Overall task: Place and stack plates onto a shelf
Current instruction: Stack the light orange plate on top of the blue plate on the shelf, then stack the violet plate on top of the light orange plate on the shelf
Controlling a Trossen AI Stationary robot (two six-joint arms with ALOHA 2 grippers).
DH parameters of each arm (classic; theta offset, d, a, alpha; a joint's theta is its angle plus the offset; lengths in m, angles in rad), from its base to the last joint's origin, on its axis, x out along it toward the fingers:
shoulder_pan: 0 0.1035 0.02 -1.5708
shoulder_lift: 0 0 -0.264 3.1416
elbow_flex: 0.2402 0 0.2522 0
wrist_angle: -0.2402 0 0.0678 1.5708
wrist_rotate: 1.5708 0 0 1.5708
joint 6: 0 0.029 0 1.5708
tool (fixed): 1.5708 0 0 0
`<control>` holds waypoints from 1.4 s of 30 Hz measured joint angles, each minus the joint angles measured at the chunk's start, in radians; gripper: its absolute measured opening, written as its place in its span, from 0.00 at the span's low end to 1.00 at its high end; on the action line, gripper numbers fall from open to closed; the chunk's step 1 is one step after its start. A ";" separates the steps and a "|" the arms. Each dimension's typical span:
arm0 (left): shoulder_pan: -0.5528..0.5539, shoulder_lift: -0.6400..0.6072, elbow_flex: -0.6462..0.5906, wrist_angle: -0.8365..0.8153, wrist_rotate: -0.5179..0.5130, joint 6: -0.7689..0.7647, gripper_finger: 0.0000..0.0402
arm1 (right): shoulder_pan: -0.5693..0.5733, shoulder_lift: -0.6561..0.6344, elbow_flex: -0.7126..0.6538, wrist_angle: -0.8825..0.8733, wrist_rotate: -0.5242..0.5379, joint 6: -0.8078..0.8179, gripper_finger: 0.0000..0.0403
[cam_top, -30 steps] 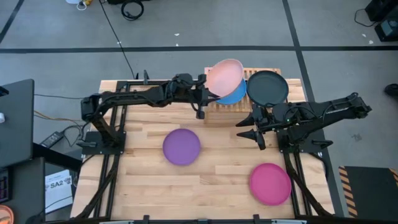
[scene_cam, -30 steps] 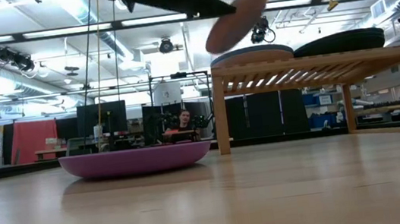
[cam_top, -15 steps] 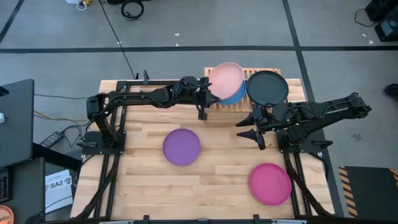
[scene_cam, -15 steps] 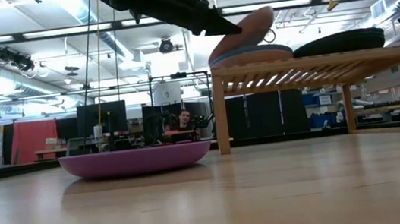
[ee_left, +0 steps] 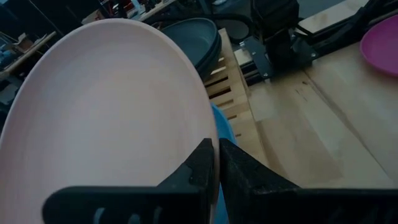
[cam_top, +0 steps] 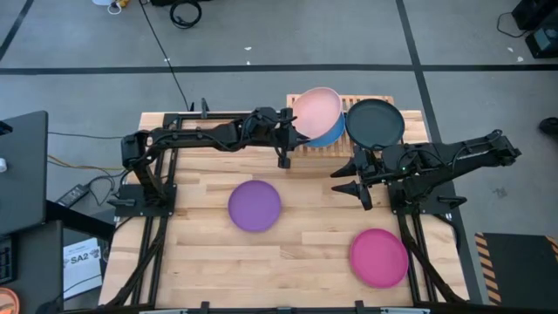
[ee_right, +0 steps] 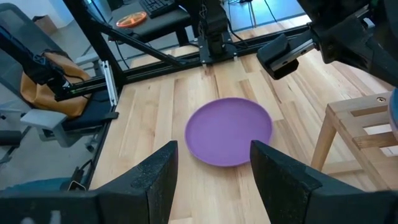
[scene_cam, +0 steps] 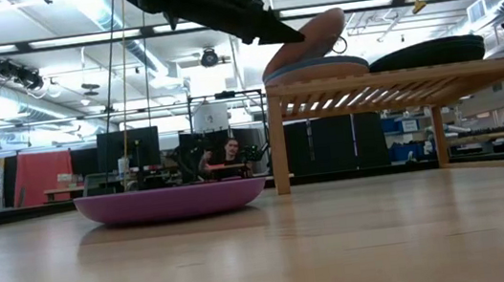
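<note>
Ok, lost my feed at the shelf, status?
Left gripper shut on peach plate, tilted on blue plate on shelf. Right gripper open, idle beside shelf. Nothing in the way.

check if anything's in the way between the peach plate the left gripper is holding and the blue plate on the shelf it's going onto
Nothing visible. The left gripper is shut on the peach plate, which hangs tilted, its lower edge at the blue plate on the shelf. The black plates sit beside it; the right gripper, open, waits off the shelf.
</note>
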 joint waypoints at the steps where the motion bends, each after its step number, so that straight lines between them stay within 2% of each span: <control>1: 0.000 0.000 0.000 0.000 0.000 0.000 0.07 | 0.000 0.000 0.000 0.000 0.000 0.000 0.51; 13: 0.000 0.000 0.000 0.000 0.000 0.000 0.09 | 0.000 0.000 0.000 0.000 0.000 0.000 0.51; 31: 0.000 -0.002 0.000 0.001 -0.001 0.000 0.41 | 0.000 0.000 0.000 0.000 0.000 0.000 0.51; 36: 0.000 -0.002 0.000 0.001 0.000 -0.010 0.45 | 0.000 0.000 0.000 -0.001 0.000 0.000 0.51; 42: -0.003 -0.002 0.000 0.001 0.000 -0.045 0.46 | 0.000 0.000 0.000 -0.004 -0.003 0.000 0.51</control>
